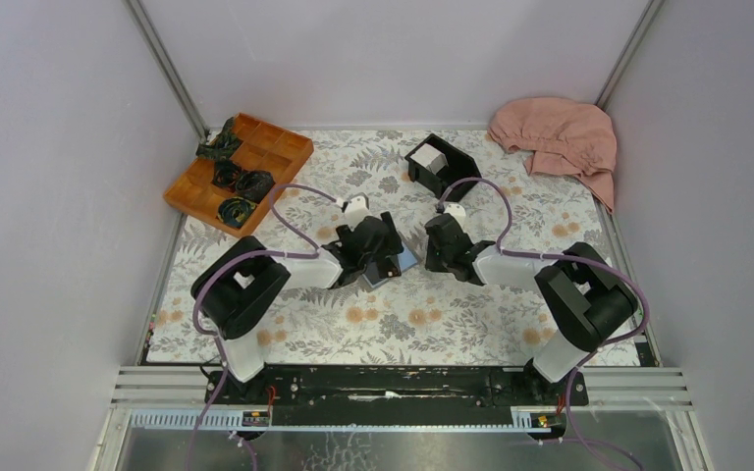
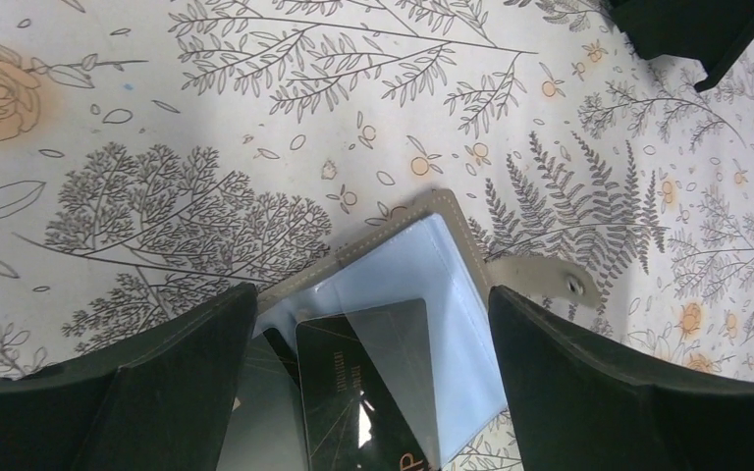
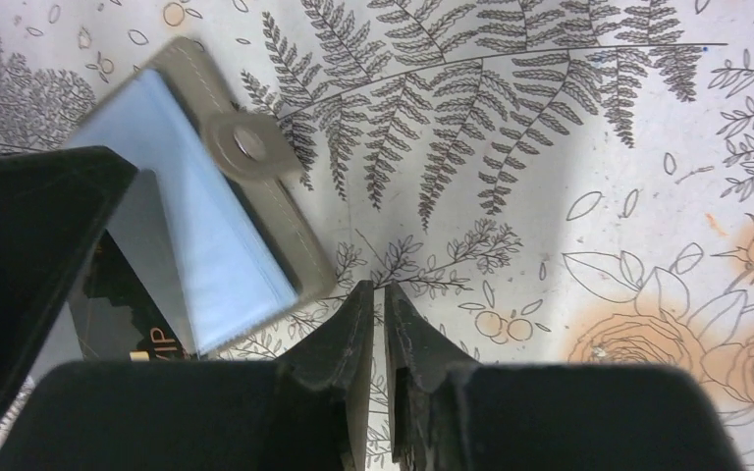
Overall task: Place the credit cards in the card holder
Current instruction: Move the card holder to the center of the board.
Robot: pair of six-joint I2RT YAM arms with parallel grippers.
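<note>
Card holder [image 1: 401, 263] lies open on the floral tablecloth [image 1: 452, 314], its blue half [image 2: 422, 275] showing between the left fingers [image 2: 157, 392], a dark gold-lettered card [image 2: 363, 378] under a clear sleeve on its other half and its snap tab [image 2: 550, 282] sticking out sideways. The left gripper [image 2: 371, 304] hangs right over the card holder with jaws spread wide, one finger along each side of it; nothing is clamped, though whether the pads brush its edges cannot be told. The right gripper [image 3: 377, 304] sits low just to the right of the card holder, beside the tab corner, its fingers parted by only a thin slit with nothing in it. Beyond the card holder, well apart, the credit cards [image 1: 428, 157] sit as a white stack in a black box [image 1: 463, 169].
</note>
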